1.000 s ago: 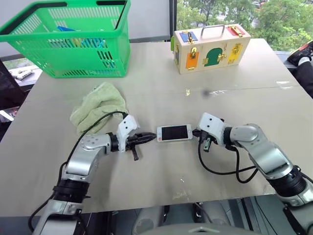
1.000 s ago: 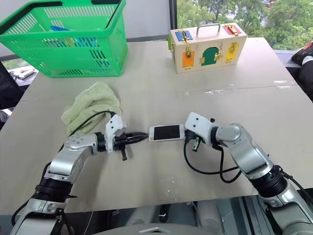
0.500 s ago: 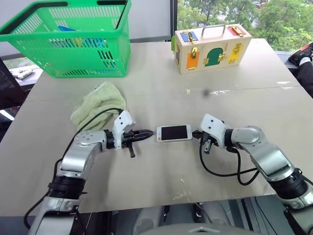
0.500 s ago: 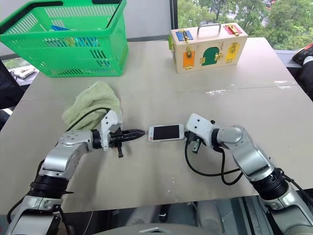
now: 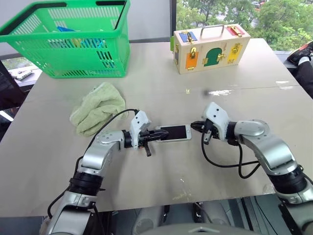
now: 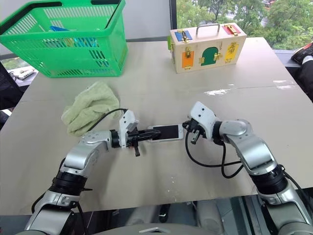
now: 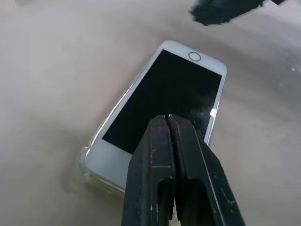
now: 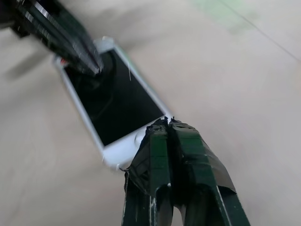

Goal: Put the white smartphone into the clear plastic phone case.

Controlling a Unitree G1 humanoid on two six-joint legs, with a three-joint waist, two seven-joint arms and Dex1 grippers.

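Two shut pincers bracket the white smartphone with its black screen [image 5: 173, 132], which lies face up near the middle of the desk [image 5: 161, 196]. In the left wrist view a thin clear plastic phone case [image 7: 89, 165] shows as a see-through lip around the phone's nearest corner, so the phone already sits in or on the shell. Whether every edge has snapped in cannot be told; at that corner the lip looks slightly proud. What seems left is pressing the phone fully home.

The phone is flat and rectangular, with a white bezel, rounded corners and a round button at its right end. The left pincer [image 5: 155, 136] has its black fingers pressed together, holding nothing, with the tips over the phone's left end, on or just above the screen. The right pincer [image 5: 194, 127] is likewise closed and empty, its tips just beside the phone's right end.

Farther out, a crumpled pale green cloth [image 5: 98, 107] lies to the far left, a green plastic basket [image 5: 73, 39] stands beyond it, and a wooden latch box with coloured doors [image 5: 210, 47] stands at the far right.
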